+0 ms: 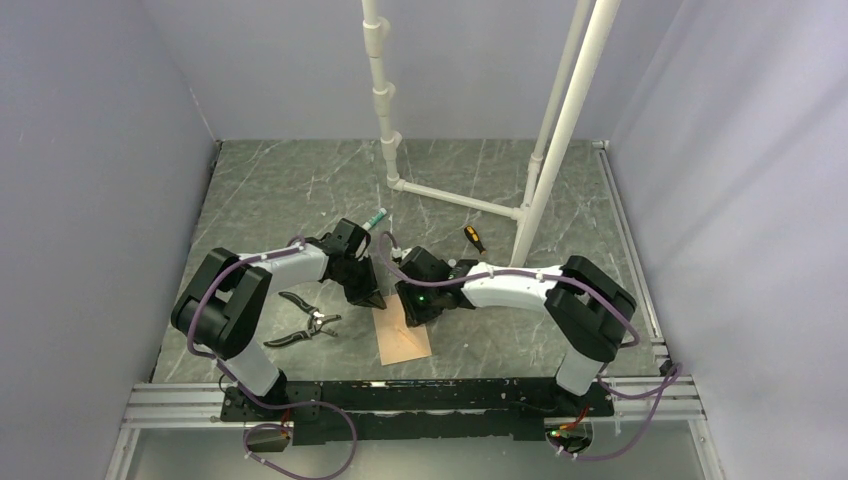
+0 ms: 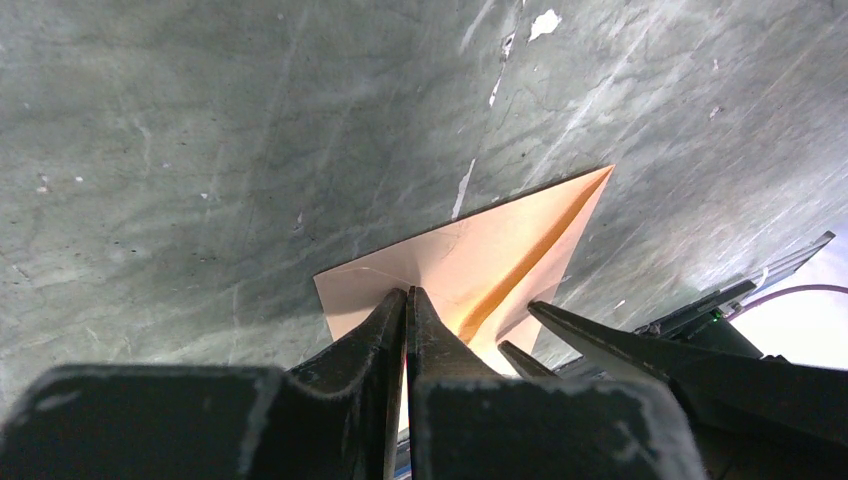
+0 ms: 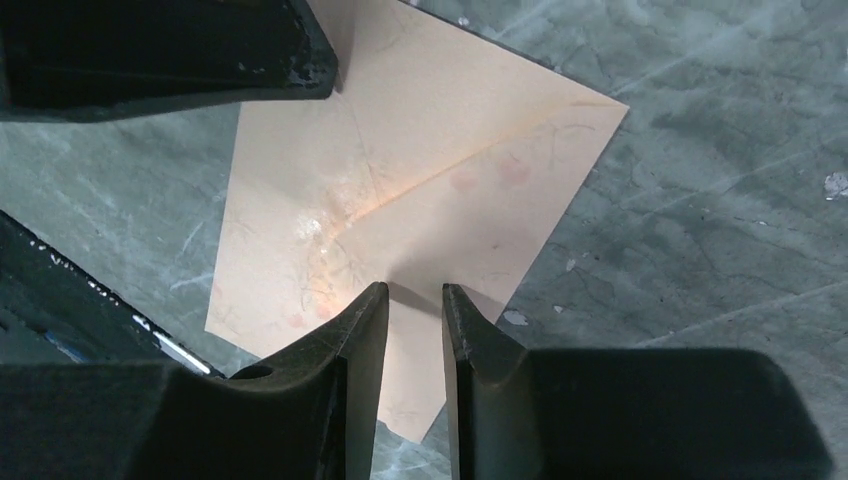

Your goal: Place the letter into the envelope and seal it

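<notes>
Left tool is clenched almost fully, tips pinching the far left edge of the envelope, a sliver of tan paper showing between them. The envelope lies on the surface between both tools, one panel lifted along a diagonal crease. Right tool hovers low over the paper, jaws slightly parted, nothing between them. No letter shows as a separate sheet, so I cannot tell whether it is inside. The step looks like closing the flap: the left should pin the body while the right presses along the crease, stroking outward, so the paper neither wrinkles nor slides.
</notes>
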You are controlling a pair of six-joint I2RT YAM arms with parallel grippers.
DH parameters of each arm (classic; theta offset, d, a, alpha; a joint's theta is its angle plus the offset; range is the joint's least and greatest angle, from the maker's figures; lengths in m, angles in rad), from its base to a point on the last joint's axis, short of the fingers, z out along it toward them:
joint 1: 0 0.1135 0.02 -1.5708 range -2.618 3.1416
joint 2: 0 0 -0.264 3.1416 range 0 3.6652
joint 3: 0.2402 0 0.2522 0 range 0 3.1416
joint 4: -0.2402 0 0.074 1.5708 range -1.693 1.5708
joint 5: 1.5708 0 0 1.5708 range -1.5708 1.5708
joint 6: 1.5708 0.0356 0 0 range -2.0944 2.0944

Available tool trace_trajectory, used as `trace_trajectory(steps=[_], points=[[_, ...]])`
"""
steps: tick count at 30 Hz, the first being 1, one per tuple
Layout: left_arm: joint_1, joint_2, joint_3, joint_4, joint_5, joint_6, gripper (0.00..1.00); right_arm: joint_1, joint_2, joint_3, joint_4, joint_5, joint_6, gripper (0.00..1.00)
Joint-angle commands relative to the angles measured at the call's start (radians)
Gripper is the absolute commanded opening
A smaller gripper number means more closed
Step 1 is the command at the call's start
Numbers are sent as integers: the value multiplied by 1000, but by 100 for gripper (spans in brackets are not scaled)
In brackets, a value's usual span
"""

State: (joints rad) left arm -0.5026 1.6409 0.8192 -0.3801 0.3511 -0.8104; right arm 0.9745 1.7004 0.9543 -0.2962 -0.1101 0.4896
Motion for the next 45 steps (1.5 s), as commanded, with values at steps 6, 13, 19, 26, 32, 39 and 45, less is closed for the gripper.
trace_trajectory(steps=[6,13,19,26,32,39,45], points=[[-6,57,-45,2,-66,-9,11,86,74,115,-106,176,-9,26],[-7,54,-62,3,-70,-10,11,131,121,149,-144,254,1,25],[0,52,-88,16,-55,-19,9,184,171,155,-171,324,12,26],[47,64,-149,109,66,-5,3,233,176,92,-118,408,38,25],[47,82,-158,131,112,10,3,231,145,46,-35,379,49,20],[49,59,-167,113,100,14,3,225,81,68,-57,388,61,18],[49,61,-169,116,97,11,3,212,7,154,-184,440,47,19]])
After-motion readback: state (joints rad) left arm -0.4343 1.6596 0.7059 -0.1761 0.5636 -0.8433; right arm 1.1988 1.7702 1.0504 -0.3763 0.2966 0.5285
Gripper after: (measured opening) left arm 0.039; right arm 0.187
